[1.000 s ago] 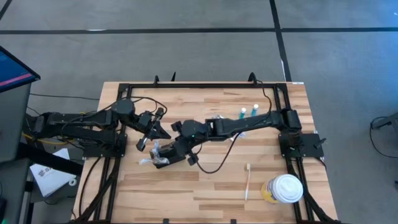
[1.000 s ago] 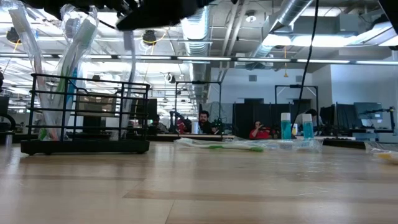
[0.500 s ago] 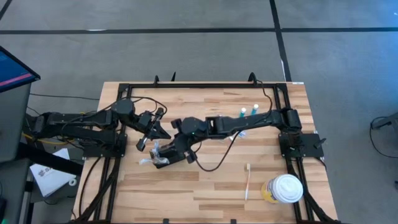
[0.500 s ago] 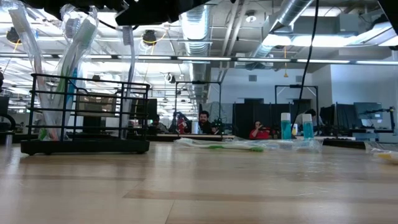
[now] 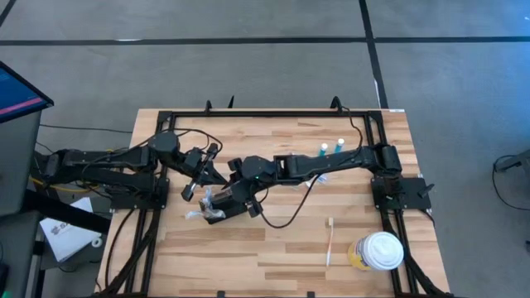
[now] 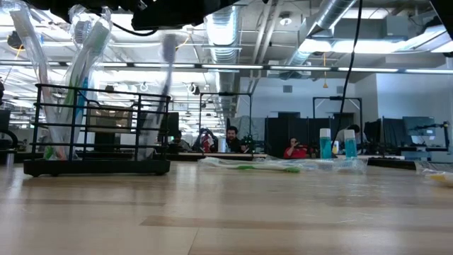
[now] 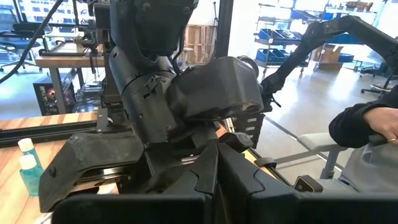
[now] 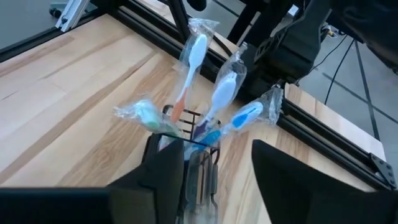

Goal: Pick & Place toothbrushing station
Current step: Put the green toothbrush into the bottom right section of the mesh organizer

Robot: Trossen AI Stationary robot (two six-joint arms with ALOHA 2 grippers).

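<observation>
The toothbrushing station, a small black wire holder, stands on the table's left half with several wrapped toothbrushes upright in it. My right gripper hangs open just above it. One wrapped toothbrush leans in the holder's end below the open fingers, blurred in the right wrist view. My left gripper waits shut close by on the far left side, level, facing the right arm.
A loose toothbrush and a white-lidded yellowish cup lie near the right front. Two white-capped blue bottles and a wrapped toothbrush sit toward the far side. Black frame rails edge the table.
My right gripper has opened and let go of the wrapped toothbrush it held upright above the holder. The toothbrush has sunk into the holder and tipped over to lean at its end. Both arms have kept their places.
</observation>
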